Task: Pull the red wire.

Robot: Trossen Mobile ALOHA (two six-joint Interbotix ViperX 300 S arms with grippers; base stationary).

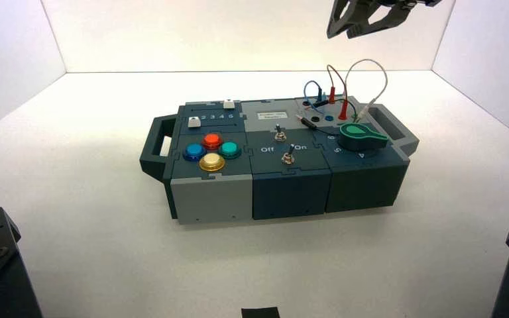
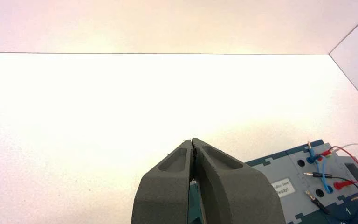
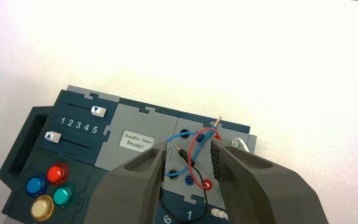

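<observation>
Right gripper: held above the far right part of the box, beyond its back edge as seen in the high view (image 1: 368,18); its jaws are parted, with nothing grasped between them.
Left gripper: clenched on nothing, the 2 fingertips pressed together, as shown in the left wrist view (image 2: 192,142); it is not shown in the high view.
Red wire (image 1: 337,68): arched over the grey wire panel at the far right of the box (image 1: 268,146); its 2 red plugs are seated in the panel, and it is touched by neither gripper.
Right wrist view: the red loop is seen between the 2 fingers, farther off; the lettering "BusyBox Demo Ready!" is readable on the display (image 3: 136,141), as it is not in the high view.
Sliders: the white slider near the back edge (image 3: 98,111) is set by the 5 end, the other white slider (image 3: 52,136) by the 1 end.
Black wire (image 2: 342,178): 2 bare-tipped plugs are shown by the left wrist view, where only 1 is made out in the right wrist view.
High view only: 2 metal toggle switches (image 1: 280,134) (image 1: 288,156) are shown at mid-box, and the green knob (image 1: 361,136) is shown whole.
</observation>
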